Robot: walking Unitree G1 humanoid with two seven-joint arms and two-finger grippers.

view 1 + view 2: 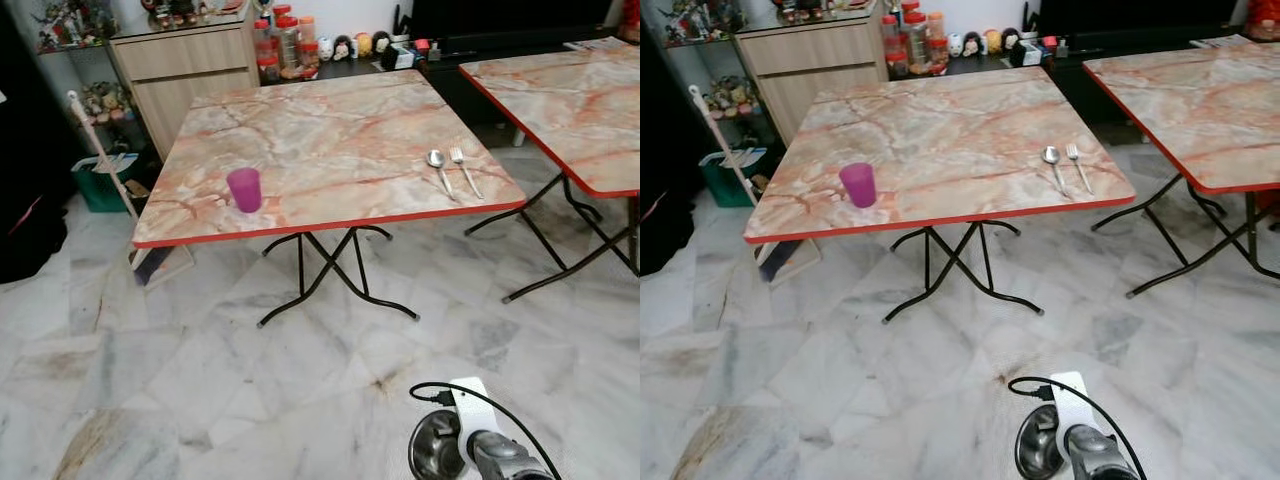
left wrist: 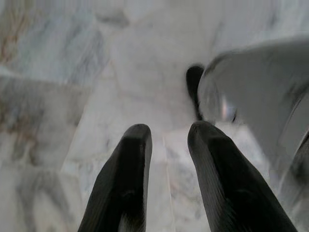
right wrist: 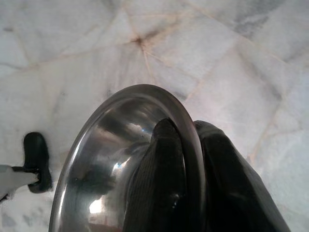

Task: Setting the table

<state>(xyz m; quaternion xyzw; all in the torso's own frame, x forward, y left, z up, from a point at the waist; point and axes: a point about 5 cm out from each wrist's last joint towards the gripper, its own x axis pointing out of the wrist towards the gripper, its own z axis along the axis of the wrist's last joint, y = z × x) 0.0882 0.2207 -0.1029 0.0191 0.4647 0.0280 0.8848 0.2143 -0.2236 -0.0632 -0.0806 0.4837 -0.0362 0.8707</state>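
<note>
Left eye view shows a marble-patterned folding table (image 1: 330,140) on a pale marble floor (image 1: 180,380), with a purple cup (image 1: 244,189) near its front-left edge. A spoon (image 1: 438,168) and fork (image 1: 464,169) lie side by side front-right, handles toward the robot. Low down, the right gripper (image 3: 190,159) pinches a steel bowl (image 3: 111,145) by its rim, held on edge. The left gripper (image 2: 166,140) hangs narrowly parted, holding nothing.

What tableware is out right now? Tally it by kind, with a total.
Purple cup: 1, on the near table
Spoon: 1, on the same table
Fork: 1, beside the spoon
Steel bowl: 1, pinched by its rim in the right gripper, held low above the floor
Total: 4
</note>
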